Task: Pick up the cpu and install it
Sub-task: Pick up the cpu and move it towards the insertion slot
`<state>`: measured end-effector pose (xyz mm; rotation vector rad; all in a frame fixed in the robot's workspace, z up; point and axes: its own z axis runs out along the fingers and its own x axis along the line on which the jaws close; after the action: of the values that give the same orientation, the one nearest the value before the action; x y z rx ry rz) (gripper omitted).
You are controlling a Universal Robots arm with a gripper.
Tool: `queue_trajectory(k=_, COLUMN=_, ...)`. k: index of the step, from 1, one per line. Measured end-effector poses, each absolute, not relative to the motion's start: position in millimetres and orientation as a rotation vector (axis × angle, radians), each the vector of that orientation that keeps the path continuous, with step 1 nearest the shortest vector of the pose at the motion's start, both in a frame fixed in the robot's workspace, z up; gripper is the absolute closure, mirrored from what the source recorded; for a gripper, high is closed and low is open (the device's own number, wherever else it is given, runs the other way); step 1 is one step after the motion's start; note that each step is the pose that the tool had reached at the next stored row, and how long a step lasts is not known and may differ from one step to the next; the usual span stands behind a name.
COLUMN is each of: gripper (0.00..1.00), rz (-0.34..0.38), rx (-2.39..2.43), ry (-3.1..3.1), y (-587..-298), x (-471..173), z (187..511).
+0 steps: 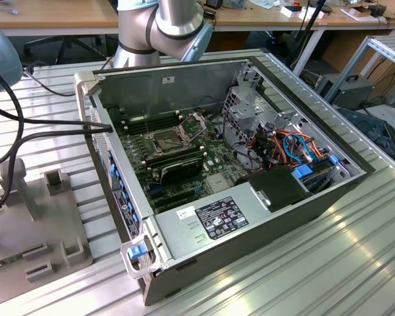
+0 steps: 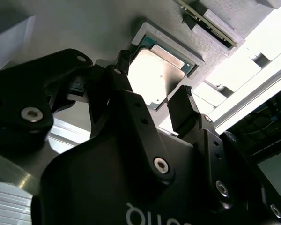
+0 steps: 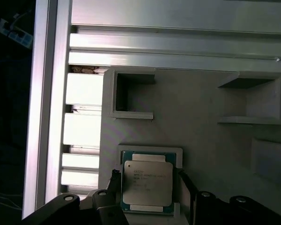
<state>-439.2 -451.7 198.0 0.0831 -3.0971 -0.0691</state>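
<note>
The cpu (image 3: 147,183) is a pale metallic square chip on a green edge, lying flat in a shallow pocket of a grey holder block (image 3: 196,117). It shows in both wrist views, cpu (image 2: 157,75). My gripper (image 3: 148,177) hangs just over it and is open, with one black finger (image 3: 114,180) on each side of the chip and a small gap to its edges. The same straddle shows for the gripper (image 2: 152,77) in the second wrist view. In the exterior view the dark socket (image 1: 166,139) sits on the motherboard (image 1: 210,164) with its metal frame (image 1: 196,122) hinged up.
The open computer case (image 1: 184,79) lies on a ribbed aluminium table (image 1: 316,263), with a power supply (image 1: 210,217) and cable bundle (image 1: 289,148) inside. The grey holder block (image 1: 33,224) sits at the exterior view's left, with raised pocket walls (image 3: 131,96). Black cables (image 1: 46,128) run across to the case.
</note>
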Motion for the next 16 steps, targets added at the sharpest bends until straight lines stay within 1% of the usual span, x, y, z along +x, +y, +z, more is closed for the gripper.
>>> queue_trajectory(k=16, gripper=0.40, rz=-0.069, rx=0.083, ry=-3.097, y=-451.6, x=-439.6, z=194.9)
